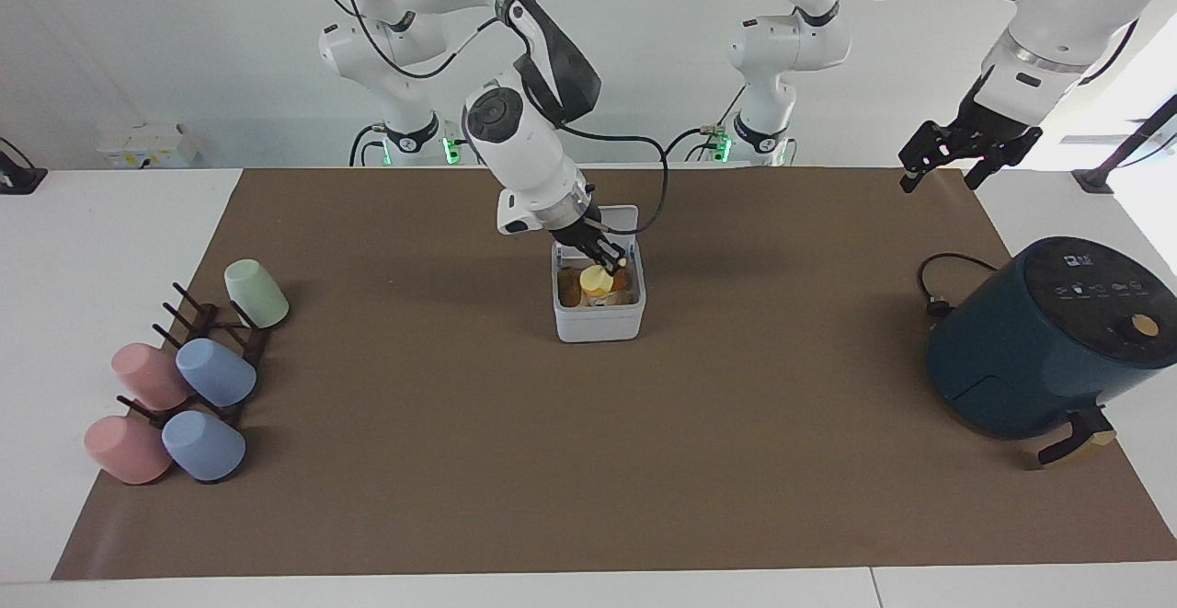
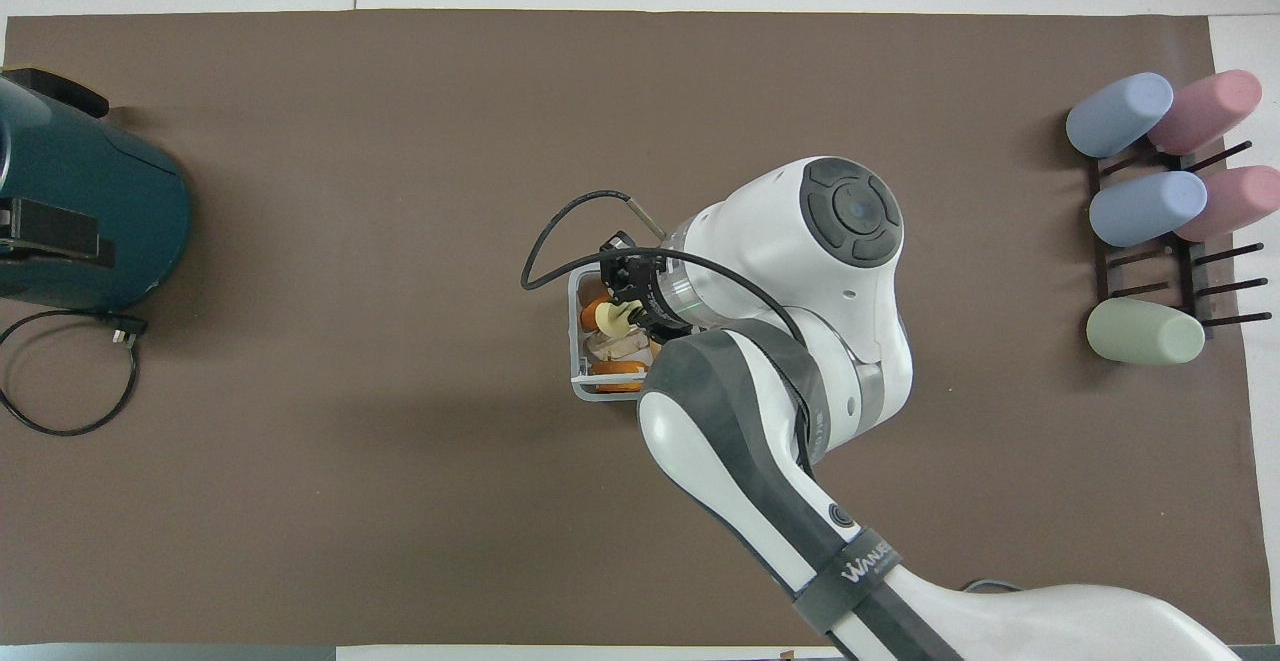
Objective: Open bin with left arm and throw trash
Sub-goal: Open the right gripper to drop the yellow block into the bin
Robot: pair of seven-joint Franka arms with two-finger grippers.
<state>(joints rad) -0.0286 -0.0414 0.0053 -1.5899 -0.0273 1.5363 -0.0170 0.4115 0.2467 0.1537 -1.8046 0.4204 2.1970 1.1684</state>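
A: We see the white bin mid-table, lid up, scraps inside. The right hand over it is opening to let go of a yellow scrap.

B: We note bare table all around; the left hand, fingers apart, waits above the air fryer end.

One camera is looking down from high across the table, facing the robots, taking in the whole brown mat. The other is looking steeply down from above the robots' end, sharing that mat, half a turn round.
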